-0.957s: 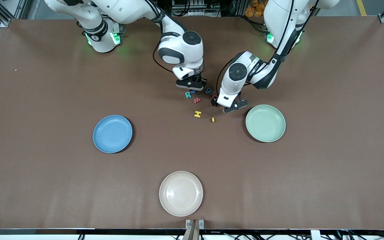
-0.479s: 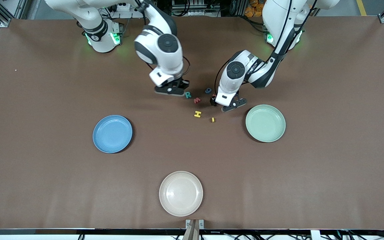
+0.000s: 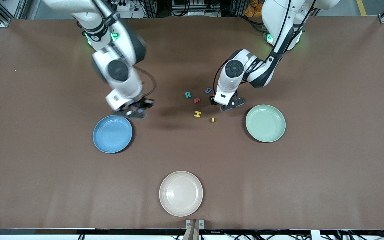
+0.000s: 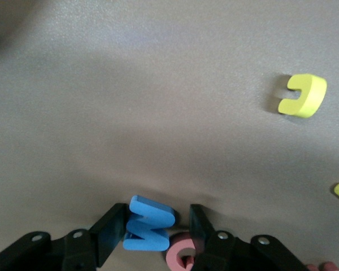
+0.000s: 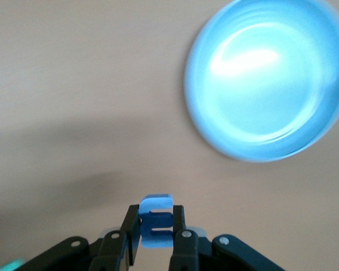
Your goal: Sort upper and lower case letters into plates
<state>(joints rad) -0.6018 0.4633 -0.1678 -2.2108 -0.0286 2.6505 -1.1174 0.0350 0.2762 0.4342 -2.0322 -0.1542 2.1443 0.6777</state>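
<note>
The right gripper, clamped on a small chunky blue letter E, hangs just beside the round matte blue plate, which is bare. The left gripper, down among the loose letters, has its jaws around a blue zigzag letter, whether gripping I cannot tell. The pale mint green plate is bare too, so sorting has barely begun.

The right claw hangs over the brown surface just above the blue plate's rim. The left claw is low among the loose letters: the blue one, the red one, teal R, yellow H and a small yellow piece lie beside it, with the mint plate near.
</note>
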